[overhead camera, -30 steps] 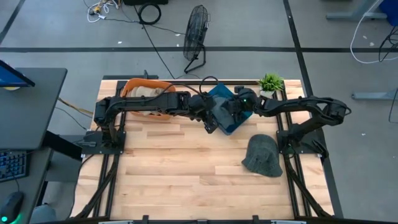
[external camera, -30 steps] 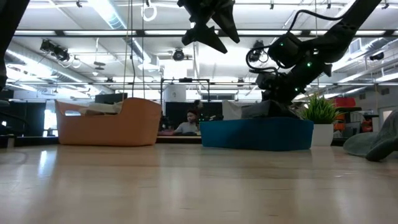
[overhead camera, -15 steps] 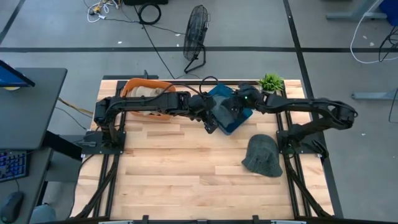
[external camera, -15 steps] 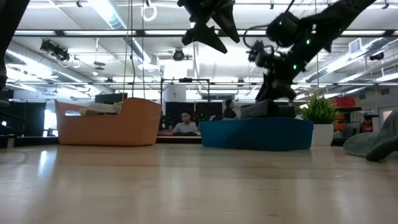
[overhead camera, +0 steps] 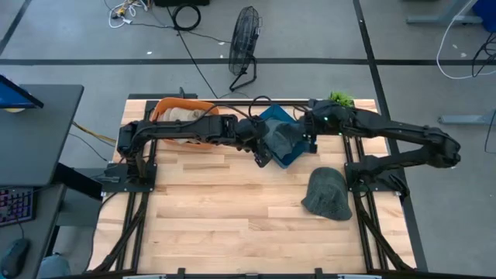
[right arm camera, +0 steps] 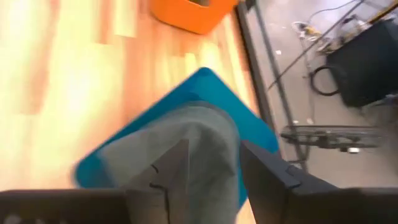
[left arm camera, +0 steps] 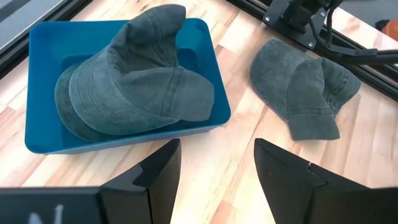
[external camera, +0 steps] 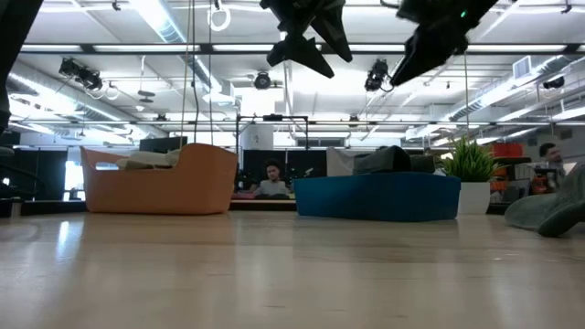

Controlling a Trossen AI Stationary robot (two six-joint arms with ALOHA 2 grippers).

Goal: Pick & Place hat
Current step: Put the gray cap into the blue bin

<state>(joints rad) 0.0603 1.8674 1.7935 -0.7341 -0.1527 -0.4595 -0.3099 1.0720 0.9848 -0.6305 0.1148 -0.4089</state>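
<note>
A grey cap point(left arm camera: 134, 87) lies in the blue tray point(left arm camera: 37, 134), its crown bulging above the rim; in the low view the cap point(external camera: 388, 160) shows above the tray wall point(external camera: 379, 196). A second grey hat point(overhead camera: 327, 194) rests flat on the table near the right edge, also in the left wrist view point(left arm camera: 305, 87). My left gripper point(overhead camera: 263, 151) hangs open, high over the tray's near-left side point(left arm camera: 214, 168). My right gripper point(overhead camera: 308, 132) is open and high above the tray's right end point(right arm camera: 214, 165); the cap point(right arm camera: 193, 140) lies below it.
An orange basket point(overhead camera: 182, 120) with pale cloth stands at the far left of the table. A small potted plant point(overhead camera: 338, 101) sits at the far right corner, behind the tray. The near half of the wooden table point(overhead camera: 232, 225) is bare but for the second grey hat, which reaches into it.
My right gripper has risen from the tray, where it was down at the cap, to well above it and drawn toward the table's right edge. The cap stays lying in the tray. My left arm has kept still.
</note>
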